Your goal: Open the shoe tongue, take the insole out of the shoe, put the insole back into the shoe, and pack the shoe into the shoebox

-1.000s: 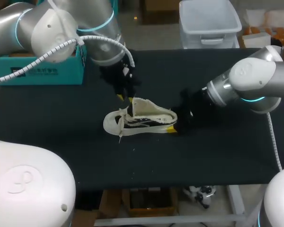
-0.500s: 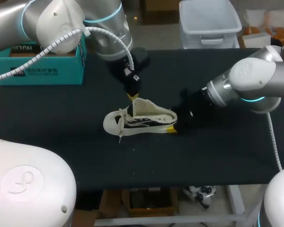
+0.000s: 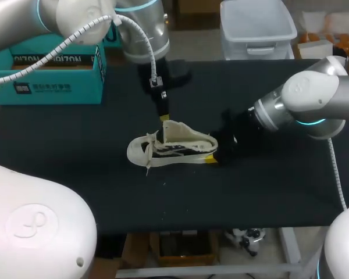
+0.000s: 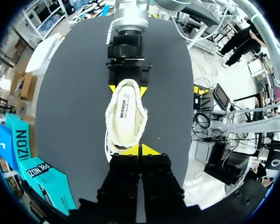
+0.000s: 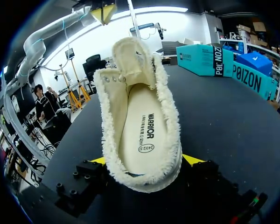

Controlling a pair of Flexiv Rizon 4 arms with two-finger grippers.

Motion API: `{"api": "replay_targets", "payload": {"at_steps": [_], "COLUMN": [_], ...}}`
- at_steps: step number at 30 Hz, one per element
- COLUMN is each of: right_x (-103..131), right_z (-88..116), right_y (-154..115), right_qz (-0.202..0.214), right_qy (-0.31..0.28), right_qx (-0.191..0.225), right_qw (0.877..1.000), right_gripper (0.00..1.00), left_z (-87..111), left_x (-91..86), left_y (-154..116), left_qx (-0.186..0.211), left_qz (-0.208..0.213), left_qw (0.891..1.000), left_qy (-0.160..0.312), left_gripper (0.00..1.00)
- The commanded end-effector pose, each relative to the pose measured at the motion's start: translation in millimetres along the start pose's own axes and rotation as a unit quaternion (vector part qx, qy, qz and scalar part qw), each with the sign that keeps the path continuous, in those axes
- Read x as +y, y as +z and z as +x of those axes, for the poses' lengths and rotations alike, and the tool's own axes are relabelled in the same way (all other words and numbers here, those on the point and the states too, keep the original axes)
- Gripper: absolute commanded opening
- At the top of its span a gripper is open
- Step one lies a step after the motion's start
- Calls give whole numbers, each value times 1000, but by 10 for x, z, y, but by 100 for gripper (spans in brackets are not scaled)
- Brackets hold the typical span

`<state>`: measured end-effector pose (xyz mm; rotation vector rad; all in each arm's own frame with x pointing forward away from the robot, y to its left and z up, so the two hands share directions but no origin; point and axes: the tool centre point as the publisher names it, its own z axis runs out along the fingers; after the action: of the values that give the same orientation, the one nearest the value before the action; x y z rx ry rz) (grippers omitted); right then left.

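Cream canvas shoe with a frayed rim (image 3: 171, 145) sits near the middle of the black bench (image 3: 75, 174) in the head view, with its toe toward my left side and its heel toward my right. The right pincer (image 3: 214, 157) is at the heel. The left pincer (image 3: 164, 118) hangs just above the raised tongue (image 3: 170, 131). A teal cardboard shoebox (image 3: 46, 78) stands at the far left edge, well apart from the shoe.

From the left wrist, the left pincer (image 4: 140, 150) has its yellow tips pressed together with nothing between them, over the shoe's front end. The pale insole (image 4: 127, 107) lies inside the shoe. Beyond it, the right pincer (image 4: 127, 87) clasps the heel from both sides.

From the right wrist, the right pincer (image 5: 144, 161) grips the shoe (image 5: 140, 116) at the heel, one yellow tip on each side. The insole (image 5: 144, 130) lies flat inside and the tongue (image 5: 133, 53) stands upright. One yellow tip of the left pincer (image 5: 104, 11) shows above the tongue, apart from it. The shoebox (image 5: 205, 58) stands beyond, beside the shoe.
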<state>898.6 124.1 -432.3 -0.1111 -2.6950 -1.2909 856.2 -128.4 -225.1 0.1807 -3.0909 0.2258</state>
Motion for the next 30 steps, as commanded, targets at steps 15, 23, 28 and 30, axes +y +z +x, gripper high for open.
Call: {"api": "replay_targets", "payload": {"at_steps": [15, 23, 28, 30], "right_x": [-83, -83, -83, -83], "right_z": [-24, -24, -24, -24], "right_y": [99, 99, 99, 99], "right_qz": [-2, -2, -2, -2], "right_qy": [0, 0, 0, 0], "right_qx": [0, 0, 0, 0], "right_qw": [1000, 1000, 1000, 1000], "right_gripper": [0, 0, 0, 0], "left_z": [-159, -76, -104, -140], "left_x": [-262, -158, -123, -109], "left_y": [626, 906, 1056, 1105], "left_qx": [3, -17, -17, -20], "left_qz": [-21, -23, -26, -27], "left_qw": [997, 992, 991, 991], "left_qy": [76, 121, 131, 130], "left_gripper": [0, 0, 0, 0]}}
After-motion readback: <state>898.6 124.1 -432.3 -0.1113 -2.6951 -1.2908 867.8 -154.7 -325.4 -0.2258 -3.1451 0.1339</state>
